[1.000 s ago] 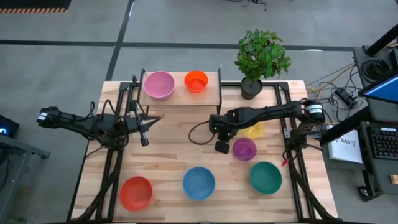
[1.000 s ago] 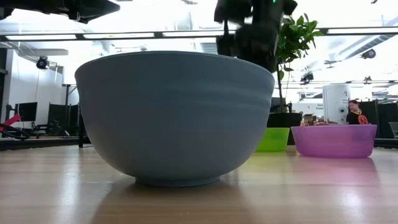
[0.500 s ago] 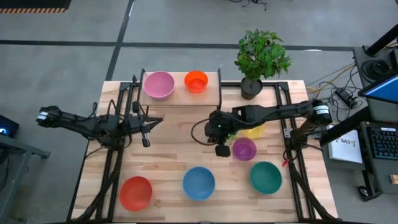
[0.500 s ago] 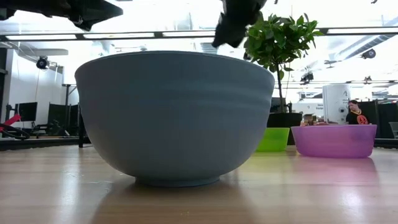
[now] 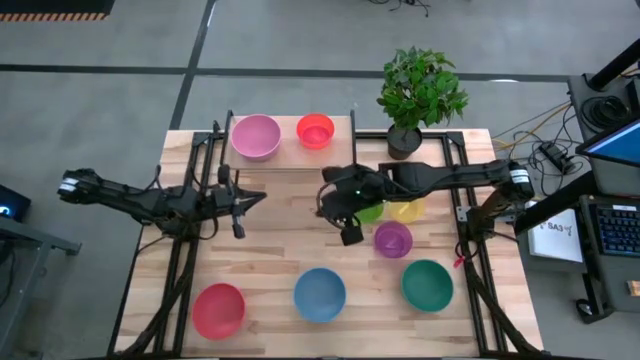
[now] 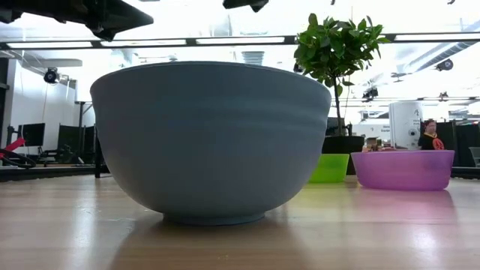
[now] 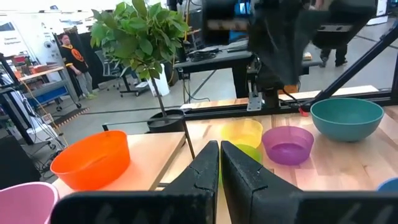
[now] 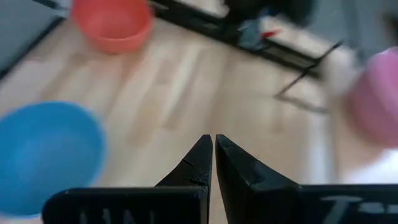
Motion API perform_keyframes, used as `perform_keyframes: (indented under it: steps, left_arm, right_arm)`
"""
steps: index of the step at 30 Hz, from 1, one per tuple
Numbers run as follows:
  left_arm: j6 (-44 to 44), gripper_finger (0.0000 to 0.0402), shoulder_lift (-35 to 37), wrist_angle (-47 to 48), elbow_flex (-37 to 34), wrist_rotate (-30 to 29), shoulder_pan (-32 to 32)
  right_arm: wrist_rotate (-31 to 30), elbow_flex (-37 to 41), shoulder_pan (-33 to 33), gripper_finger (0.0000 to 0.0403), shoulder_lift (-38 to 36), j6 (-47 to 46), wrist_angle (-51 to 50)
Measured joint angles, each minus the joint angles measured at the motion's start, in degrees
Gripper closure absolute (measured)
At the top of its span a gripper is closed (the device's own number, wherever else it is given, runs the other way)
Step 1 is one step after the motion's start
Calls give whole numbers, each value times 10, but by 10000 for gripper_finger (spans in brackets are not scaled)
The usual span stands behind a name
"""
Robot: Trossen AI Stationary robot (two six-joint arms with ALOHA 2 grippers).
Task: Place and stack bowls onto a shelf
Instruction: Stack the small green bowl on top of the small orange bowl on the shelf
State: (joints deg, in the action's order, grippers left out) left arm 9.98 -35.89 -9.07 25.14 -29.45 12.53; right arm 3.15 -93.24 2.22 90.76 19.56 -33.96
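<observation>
- R gripper (image 5: pixel 349 236): fingers pressed together, nothing held, hanging over mid-table.
- Just beside it, toward the R arm's base: small green plastic bowl (image 5: pixel 371 211), then small yellow plastic bowl (image 5: pixel 407 210), touching or nearly so; can't tell which.
- Small purple plastic bowl (image 5: pixel 392 239) near the R gripper tip, on the table.
- Further out on the near side: big teal plastic bowl (image 5: pixel 427 284), big blue plastic bowl (image 5: pixel 320 293), big red-orange plastic bowl (image 5: pixel 219 309), all apart.
- Light-wood shelf on black legs (image 5: pixel 340 155) beyond the gripper, at the far edge; carries big pink plastic bowl (image 5: pixel 255 136) and small orange plastic bowl (image 5: pixel 315 130), side by side, not stacked.
- L gripper (image 5: pixel 235 214): closed, empty, at the L side near the shelf.
- Potted green plant (image 5: pixel 420 92) at the far R, beside the shelf.
</observation>
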Motion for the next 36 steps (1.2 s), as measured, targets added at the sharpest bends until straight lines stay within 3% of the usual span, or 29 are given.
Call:
perform_keyframes:
  steps: [7, 9, 15, 21, 25, 30, 36]
  left_arm:
    - [0, 402, 0, 2, 5, 0, 0]
    - [0, 402, 0, 2, 5, 0, 0]
    - [8, 402, 3, 2, 5, 0, 0]
    - [38, 402, 13, 1, 5, 0, 0]
    - [63, 402, 18, 1, 5, -1, 0]
    - [97, 402, 23, -14, 5, -1, 0]
    - [126, 402, 30, -24, 6, -7, 0]
  right_arm:
    - [-186, -54, -23, 392, 1, 45, 3]
    - [-202, -60, -38, 392, 1, 45, 4]
    - [-188, -56, -90, 392, 2, 25, -5]
    - [-31, -45, -107, 392, 2, -79, -87]
    - [-16, -26, -90, 385, 2, -166, -144]
    - [-45, 6, -76, 334, 13, -280, -216]
    - [-61, 81, -45, 251, 34, -272, -232]
